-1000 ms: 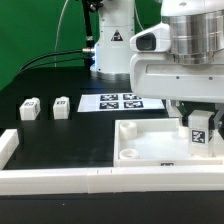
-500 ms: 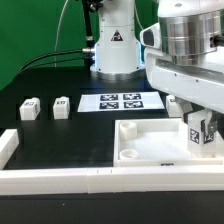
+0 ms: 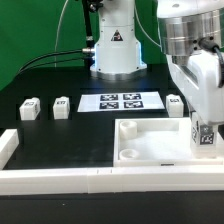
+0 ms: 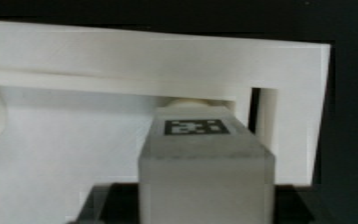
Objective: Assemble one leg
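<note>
Your gripper (image 3: 203, 133) holds the leg (image 3: 204, 137) tight between its fingers. It has turned since a moment ago. Right under it sits the white tray (image 3: 150, 152). Farther off lies the marker board (image 3: 120, 102).

A green backdrop (image 3: 35, 25) fills the upper left of the frame. Below it, the black worktop (image 3: 60, 130) spreads across the middle under even, bright light. Black cables (image 3: 66, 48) hang before the backdrop.
</note>
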Robot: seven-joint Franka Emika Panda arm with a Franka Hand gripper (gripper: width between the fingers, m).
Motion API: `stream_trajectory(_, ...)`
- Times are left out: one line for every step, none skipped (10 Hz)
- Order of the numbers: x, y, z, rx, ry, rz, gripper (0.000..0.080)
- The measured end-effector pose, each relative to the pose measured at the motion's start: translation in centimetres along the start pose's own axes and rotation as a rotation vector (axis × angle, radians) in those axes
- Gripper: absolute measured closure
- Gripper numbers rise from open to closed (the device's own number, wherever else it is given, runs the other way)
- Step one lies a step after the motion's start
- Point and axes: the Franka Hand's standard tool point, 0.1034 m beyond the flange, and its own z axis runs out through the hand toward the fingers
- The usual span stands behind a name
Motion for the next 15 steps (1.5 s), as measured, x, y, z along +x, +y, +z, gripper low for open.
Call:
stream_trajectory(-0.02,0.03,0.04,-0.001,-0.002,-0.027,0.0506)
stream_trajectory(-0.06,0.07,0.10,-0.002,-0.002,-0.063,0.0334)
stream_trajectory(-0.09,0.08,0.13,-0.002,-0.003,-0.091,0.0334)
stream_trajectory(-0.17,0.12,0.17,-0.003,-0.003,-0.091,0.0187)
stream_trajectory(-0.16,0.13,0.19,-0.003,-0.002,-0.181,0.0158)
stream_trajectory(-0.16,0.14,0.21,-0.004,-0.002,-0.312,0.0158)
stream_trajectory(-0.33,0.22,0.25,-0.006,-0.003,-0.364,0.0152)
stream_trajectory(-0.44,0.27,0.29,-0.007,-0.002,-0.495,0.0152)
stream_trajectory(-0.53,0.30,0.33,-0.008,-0.003,-0.580,0.0150)
stream_trajectory(-0.49,0.29,0.33,-0.008,-0.002,-0.719,0.0150)
stream_trajectory(-0.44,0.28,0.32,-0.007,-0.003,-0.839,0.0150)
stream_trajectory(-0.44,0.28,0.34,-0.008,-0.003,-0.938,0.0150)
stream_trajectory(-0.43,0.29,0.35,-0.009,-0.002,-1.042,0.0150)
stream_trajectory(-0.38,0.29,0.36,-0.012,0.003,-1.147,0.0150)
stream_trajectory(-0.35,0.28,0.37,-0.013,0.004,-1.260,0.0150)
